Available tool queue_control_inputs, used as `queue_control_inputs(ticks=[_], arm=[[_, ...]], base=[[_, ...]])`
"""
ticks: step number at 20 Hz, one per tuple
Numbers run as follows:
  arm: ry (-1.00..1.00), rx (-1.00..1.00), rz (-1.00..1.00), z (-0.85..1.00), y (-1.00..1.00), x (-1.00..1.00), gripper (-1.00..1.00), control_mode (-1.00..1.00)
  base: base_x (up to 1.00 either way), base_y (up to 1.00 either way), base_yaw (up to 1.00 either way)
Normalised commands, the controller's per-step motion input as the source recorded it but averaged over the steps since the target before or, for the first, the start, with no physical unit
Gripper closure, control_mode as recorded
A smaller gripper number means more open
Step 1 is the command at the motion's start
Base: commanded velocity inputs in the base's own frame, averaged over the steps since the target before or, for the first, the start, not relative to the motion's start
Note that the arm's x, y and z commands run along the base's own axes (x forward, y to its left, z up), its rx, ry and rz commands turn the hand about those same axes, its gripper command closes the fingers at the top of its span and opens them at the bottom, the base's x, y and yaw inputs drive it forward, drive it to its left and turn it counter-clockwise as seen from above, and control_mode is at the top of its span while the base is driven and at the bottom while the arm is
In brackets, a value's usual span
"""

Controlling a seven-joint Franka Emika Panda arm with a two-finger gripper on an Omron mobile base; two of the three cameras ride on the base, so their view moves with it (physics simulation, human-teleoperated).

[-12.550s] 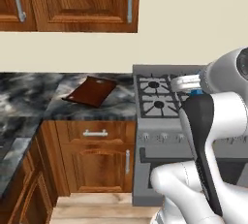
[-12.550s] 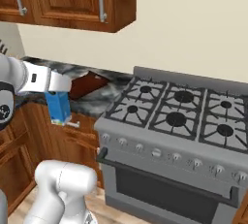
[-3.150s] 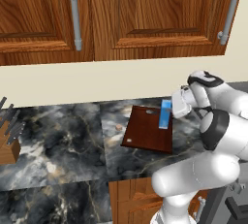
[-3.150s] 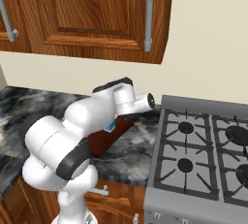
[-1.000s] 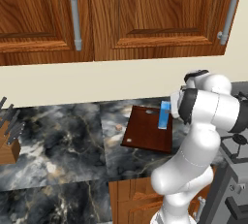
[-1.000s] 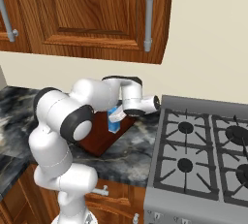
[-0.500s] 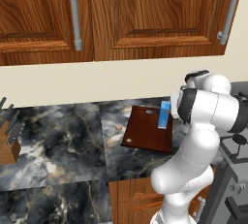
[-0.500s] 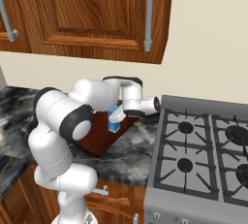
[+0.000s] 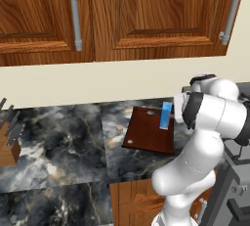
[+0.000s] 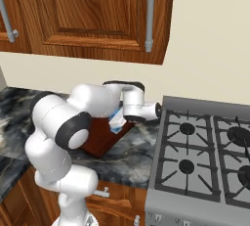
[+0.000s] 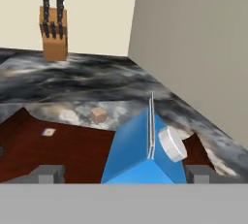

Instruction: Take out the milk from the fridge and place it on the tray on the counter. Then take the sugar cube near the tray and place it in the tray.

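The milk [image 11: 145, 152] stands upright on the tray [image 9: 146, 134], near the tray's right edge as seen from the left base view, where the blue carton [image 9: 167, 115] sits just in front of the arm's wrist. From the hand view the tool [image 11: 125, 173] is right beside the carton: its 2 grey fingertips [image 11: 47, 173] stand wide, 1 on each side of the gable top, with a gap showing between each tip and the carton's faces, so the tool is released and not gripping the milk. The carton's ridge and white cap point up.

The tray lies flat on the counter [image 9: 73, 142]. Just beyond the tray's far edge in the hand view, a small tan sugar cube [image 11: 98, 115] rests on the counter, apart from the tray and the milk. A knife block [image 11: 53, 34] stands farther back against the wall.
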Motion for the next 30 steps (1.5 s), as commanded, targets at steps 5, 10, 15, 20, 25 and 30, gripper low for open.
queue_control_inputs(ticks=[5, 10, 15, 20, 25, 30], arm=[[-0.11, 0.00, 0.00, 0.00, 0.01, -0.19, -1.00, -1.00], [-0.07, 0.00, 0.00, 0.00, -0.01, 0.05, -1.00, -1.00], [0.00, 0.00, 0.00, 0.00, -0.10, 0.28, -1.00, -1.00], [0.00, 0.02, -0.01, 0.00, -0.21, 0.30, -1.00, -1.00], [-0.01, 0.04, 0.00, 0.01, -0.25, 0.00, -1.00, -1.00], [0.00, 0.02, 0.00, 0.00, -0.19, 0.00, -1.00, -1.00]], base=[[0.00, 0.00, 0.00], [0.00, 0.00, 0.00], [0.00, 0.00, 0.00], [0.00, 0.00, 0.00], [0.00, 0.00, 0.00], [0.00, 0.00, 0.00]])
